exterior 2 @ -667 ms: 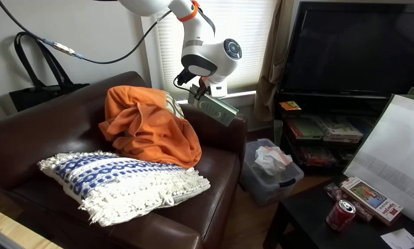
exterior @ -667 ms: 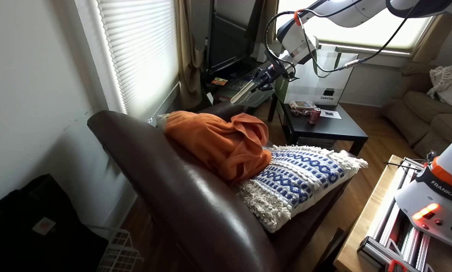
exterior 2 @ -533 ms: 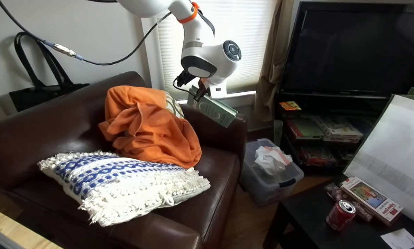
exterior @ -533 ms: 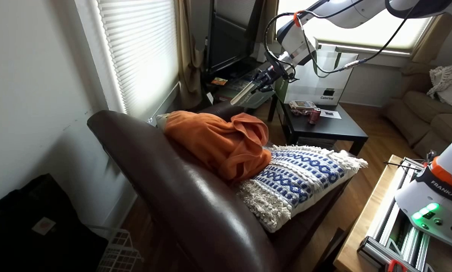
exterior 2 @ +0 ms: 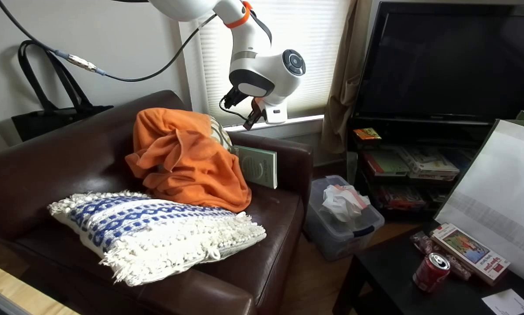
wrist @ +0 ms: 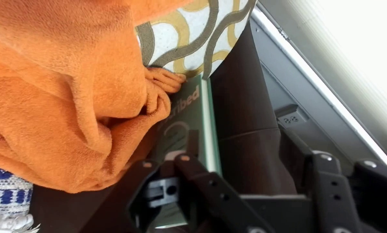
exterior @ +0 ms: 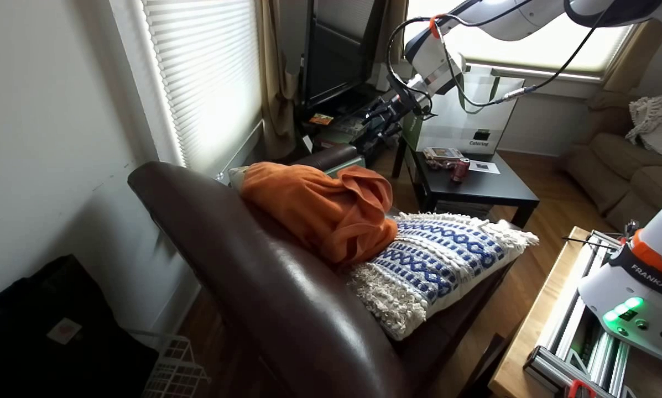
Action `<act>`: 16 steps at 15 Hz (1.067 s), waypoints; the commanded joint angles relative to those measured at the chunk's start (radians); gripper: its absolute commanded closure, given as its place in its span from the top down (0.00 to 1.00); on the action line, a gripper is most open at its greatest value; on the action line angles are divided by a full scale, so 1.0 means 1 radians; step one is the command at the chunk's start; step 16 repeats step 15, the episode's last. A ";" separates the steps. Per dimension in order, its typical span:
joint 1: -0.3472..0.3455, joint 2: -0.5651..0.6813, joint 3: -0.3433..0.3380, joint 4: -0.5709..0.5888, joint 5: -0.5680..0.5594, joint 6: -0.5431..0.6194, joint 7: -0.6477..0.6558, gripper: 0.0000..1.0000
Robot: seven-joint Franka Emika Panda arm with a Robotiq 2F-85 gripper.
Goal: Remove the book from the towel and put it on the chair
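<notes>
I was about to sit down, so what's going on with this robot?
A robot arm is tasked with putting the green book on the brown leather chair. The jaws are open, holding nothing; the book stands on edge on the chair, between the orange towel and an armrest, towel folds hiding part of its cover.

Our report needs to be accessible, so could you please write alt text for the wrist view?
A green book rests between a rumpled orange towel, which hides part of its cover, and the arm of the brown leather chair. The open, empty gripper fills much of the bottom, overlapping part of the book. A patterned cushion shows above.
</notes>
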 commanded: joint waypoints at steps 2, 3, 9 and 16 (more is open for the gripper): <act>-0.101 0.090 0.030 0.199 -0.126 -0.200 0.025 1.00; -0.123 0.088 0.048 0.198 -0.142 -0.200 0.030 1.00; 0.041 0.076 0.038 0.073 -0.004 -0.072 -0.008 1.00; 0.039 0.090 0.036 0.093 -0.005 -0.071 -0.008 1.00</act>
